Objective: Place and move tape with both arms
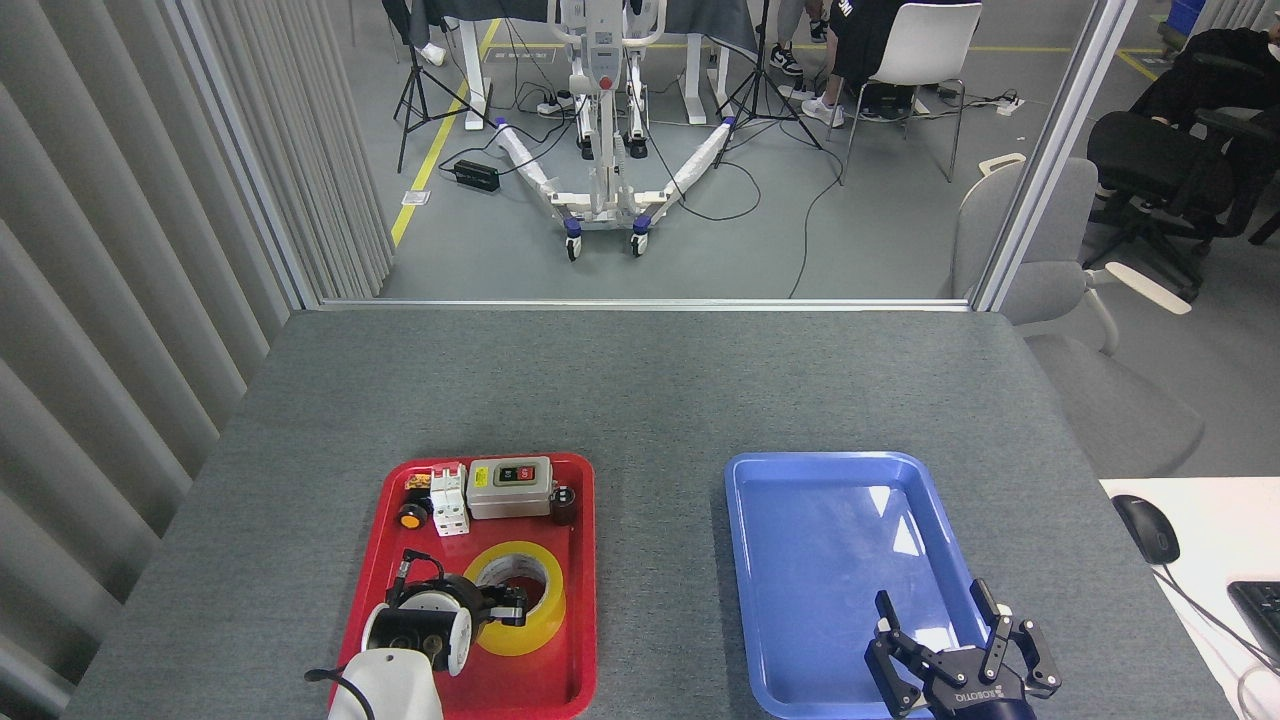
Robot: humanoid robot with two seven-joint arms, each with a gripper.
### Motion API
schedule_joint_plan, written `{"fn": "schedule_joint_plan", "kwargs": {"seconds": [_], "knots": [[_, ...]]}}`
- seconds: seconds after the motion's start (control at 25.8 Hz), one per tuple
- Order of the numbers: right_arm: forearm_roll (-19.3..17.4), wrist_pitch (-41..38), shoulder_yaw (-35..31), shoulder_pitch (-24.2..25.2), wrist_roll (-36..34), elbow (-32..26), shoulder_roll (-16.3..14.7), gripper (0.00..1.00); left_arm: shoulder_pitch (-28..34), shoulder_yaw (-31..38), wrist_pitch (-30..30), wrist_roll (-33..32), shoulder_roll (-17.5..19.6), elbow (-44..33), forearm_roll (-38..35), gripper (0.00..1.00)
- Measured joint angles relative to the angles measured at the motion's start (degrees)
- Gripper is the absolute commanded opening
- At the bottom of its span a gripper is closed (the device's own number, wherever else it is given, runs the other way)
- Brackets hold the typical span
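The tape [546,608], a yellow translucent roll with a white printed core, lies flat in the near right part of the red tray [586,560]. My left gripper [507,606] reaches in from the near left, and its dark fingers sit at the roll's left rim and over the core hole. Whether they clamp the wall does not show. My right gripper [945,628] hovers over the near right part of the blue tray [830,530], with its fingers spread and nothing between them.
At the back of the red tray are a grey switch box [510,488], a white breaker [450,500], an orange-capped button [410,517] and a small black part [563,503]. A mouse [1145,528] lies on the white desk at the right.
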Motion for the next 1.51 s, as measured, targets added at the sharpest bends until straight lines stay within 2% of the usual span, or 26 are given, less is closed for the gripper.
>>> {"fn": "schedule_joint_plan", "kwargs": {"seconds": [0.08, 0.12, 0.43, 0.66, 0.89, 1.04, 1.16, 1.35, 1.51], "knots": [[0.0, 0.0, 0.0, 0.0, 0.0, 0.0, 0.0, 0.99, 0.0, -0.1, -0.5, 0.0, 0.0, 0.0, -0.1, 0.43], [0.0, 0.0, 0.0, 0.1, 0.0, 0.0, 0.1, 0.99, 0.0, -0.1, -0.9, 0.0, 0.0, -0.1, -0.1, 0.39], [0.4, -0.1, 0.0, 0.1, 0.0, 0.0, 0.0, 1.00, 0.4, 0.0, -5.6, -0.2, 0.3, -1.0, -0.1, 0.00], [0.6, -0.2, -0.1, 0.0, -0.1, 0.0, 0.1, 1.00, 0.8, 0.5, -8.0, 0.1, 0.5, -3.4, 0.4, 0.00], [0.5, 0.1, -0.8, -0.2, -0.5, -0.2, 1.4, 1.00, 3.3, 3.9, -3.3, 4.7, 0.5, -10.1, 2.2, 0.00], [0.5, 1.2, -0.9, 0.1, 0.6, -0.2, 1.4, 1.00, 4.6, 5.1, 1.0, 4.9, 0.6, -12.5, 13.1, 0.00], [0.5, 1.5, -1.0, 0.3, 1.7, -0.3, 1.2, 1.00, 6.1, 5.3, 2.3, 0.7, 0.6, -15.7, 26.3, 0.00], [0.3, 1.6, -0.5, 0.2, 3.6, -1.5, 0.2, 1.00, 10.0, 5.2, 1.4, -1.9, 0.5, -20.8, 51.5, 0.00], [-1.6, 1.2, 2.8, -0.1, 3.9, -3.3, -2.4, 1.00, 15.6, 2.1, -1.2, -1.2, 0.8, -23.0, 66.3, 0.00]]}}
